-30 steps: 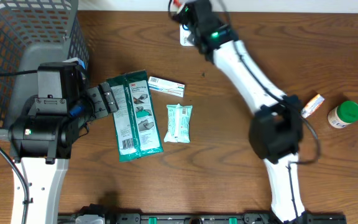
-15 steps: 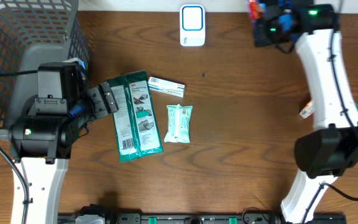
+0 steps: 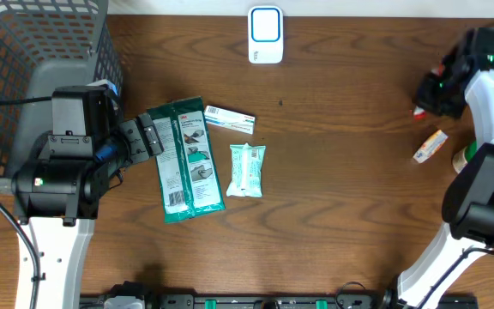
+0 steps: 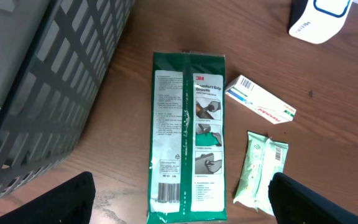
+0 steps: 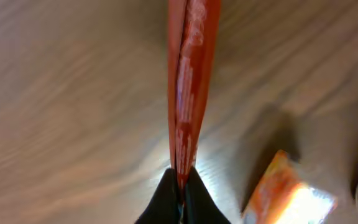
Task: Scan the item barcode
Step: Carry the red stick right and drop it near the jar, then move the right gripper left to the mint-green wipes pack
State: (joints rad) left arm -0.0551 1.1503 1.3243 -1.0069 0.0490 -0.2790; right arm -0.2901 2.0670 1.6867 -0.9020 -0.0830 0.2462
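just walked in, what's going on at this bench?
The right gripper is shut on a thin red packet, holding it over the table's right side, well away from the scanner. The left gripper is open and empty beside the green glove pack. A white box and wipes pack lie nearby.

Counting across the table: one grey mesh basket [image 3: 24,43], one flat green glove pack [image 3: 183,163], one small white carton [image 3: 230,118], one pale green wipes pouch [image 3: 247,169], one white-and-blue scanner [image 3: 265,34], one orange-and-white sachet [image 3: 430,146], one thin red packet [image 5: 188,81].
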